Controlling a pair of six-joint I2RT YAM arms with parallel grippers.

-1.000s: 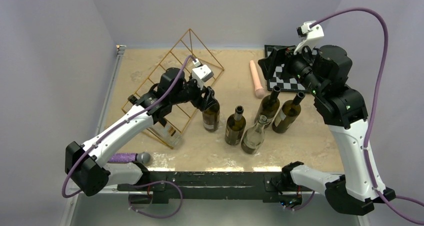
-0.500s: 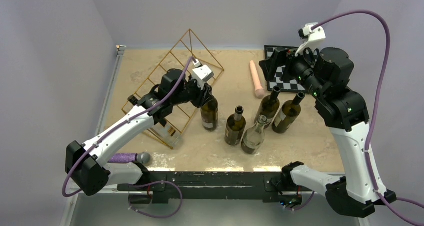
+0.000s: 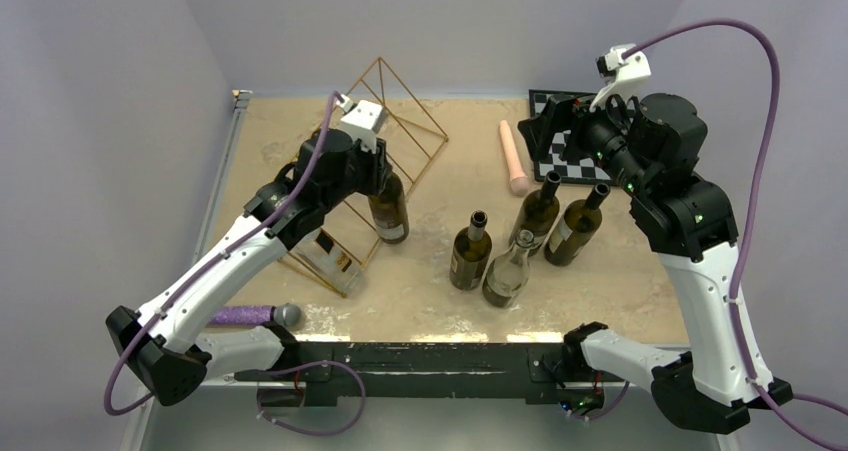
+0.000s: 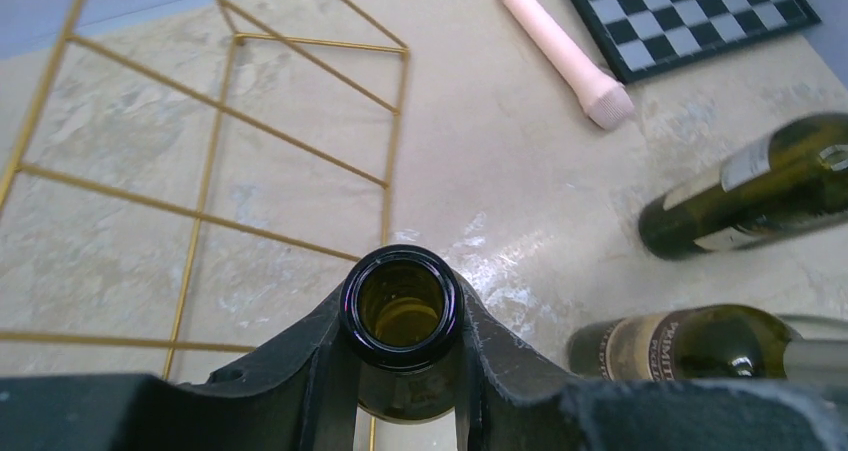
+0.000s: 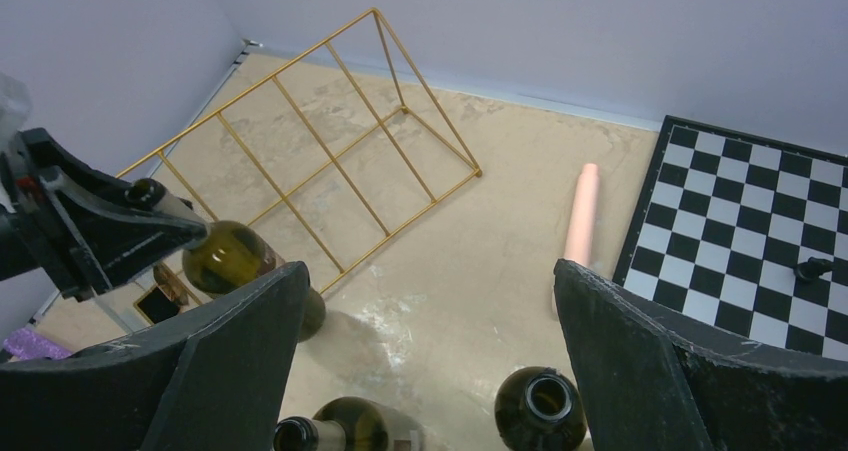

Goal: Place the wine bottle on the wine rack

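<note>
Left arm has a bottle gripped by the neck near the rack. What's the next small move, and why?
Probably tip the wine bottle toward horizontal, neck toward the wine rack. The left gripper is shut on its neck, and the bottle hangs close to upright beside the rack's sloping slots, not yet in one.

A beige, marble-patterned table (image 3: 420, 306) stands inside a small booth of plain, pale lilac walls: the back wall (image 3: 440, 21) at 12 o'clock, the left wall (image 3: 100, 121) at 9, the right wall (image 3: 810, 171) at 3. A metal rail (image 3: 219, 186) edges the table at 9 o'clock, and a black bar (image 3: 440, 356) runs along its edge at 6 o'clock. The light is soft and even
</note>
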